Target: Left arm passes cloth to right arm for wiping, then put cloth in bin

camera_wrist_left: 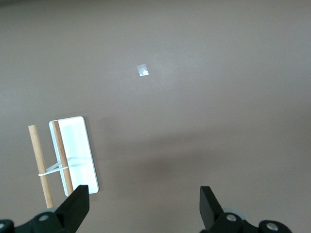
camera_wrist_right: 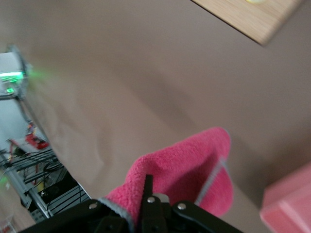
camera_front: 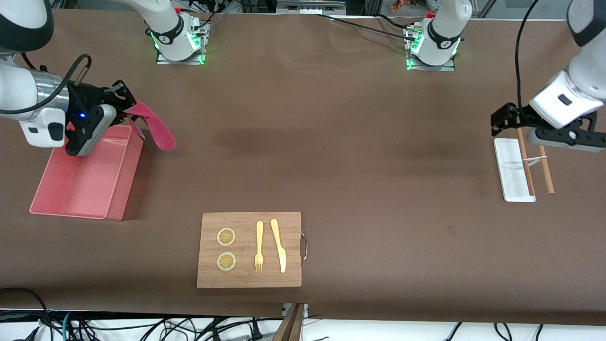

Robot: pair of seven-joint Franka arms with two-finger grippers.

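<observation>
Right gripper (camera_front: 124,105) pinching the soft magenta-red cloth (camera_front: 154,127), dangling it over the pink plastic bin's (camera_front: 116,189) rim; binning step, probably needing a shift inward before dropping; left gripper (camera_front: 502,121) spread, moving near the white tray (camera_front: 509,163).

The front view looks down from high across the table (camera_front: 331,156), facing both arm bases along its top edge and taking in the whole surface. The left wrist view looks steeply down from above the left arm's end, well above the tabletop, showing the white tray (camera_wrist_left: 75,153) and wooden sticks (camera_wrist_left: 41,165) that the front view also holds. The right wrist view sits very close to the cloth (camera_wrist_right: 187,172), angled across the table, catching a corner of the bin (camera_wrist_right: 289,201) and of the cutting board (camera_wrist_right: 252,17).
</observation>
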